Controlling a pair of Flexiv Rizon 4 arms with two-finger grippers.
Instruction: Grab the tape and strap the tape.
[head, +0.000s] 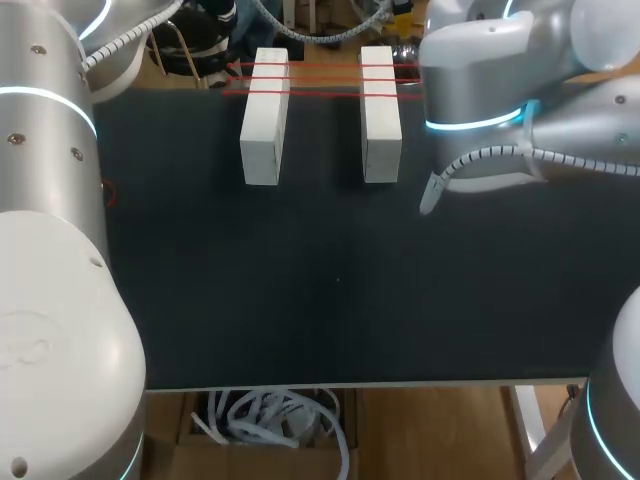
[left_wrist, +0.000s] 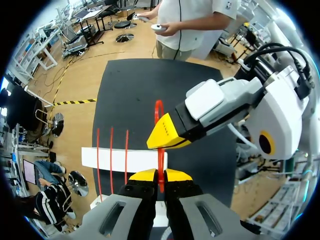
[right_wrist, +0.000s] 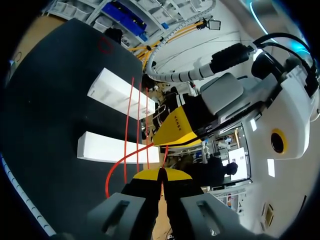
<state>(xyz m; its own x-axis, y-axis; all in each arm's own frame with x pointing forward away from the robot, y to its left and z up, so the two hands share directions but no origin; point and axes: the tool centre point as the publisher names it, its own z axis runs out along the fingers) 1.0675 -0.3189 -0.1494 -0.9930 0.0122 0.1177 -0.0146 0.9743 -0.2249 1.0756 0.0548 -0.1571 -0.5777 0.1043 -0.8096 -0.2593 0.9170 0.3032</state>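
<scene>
Left wrist view gives the best look at it: the red tape (left_wrist: 160, 155) runs up out of the left gripper (left_wrist: 160, 175), whose yellow tips are pinched together on the strand, and curls into a small loop just ahead. The right gripper (left_wrist: 166, 134) is close by, right over that loop. From the other wrist, the right gripper (right_wrist: 161, 175) is likewise closed tight on the tape (right_wrist: 116, 170), which bows out slack beside it.

Three red strands lie across the two white blocks (head: 265, 115) at the far end of the black table (head: 300, 280) (neat and parallel, from where I stand), and the strand in hand hangs near them.

I'd say the grabbing is done and the strapping is under way. The next move, to my eye, calls for the two arms to draw apart and take out the slack, then lay the strand over both blocks beside the others without the loop twisting.
</scene>
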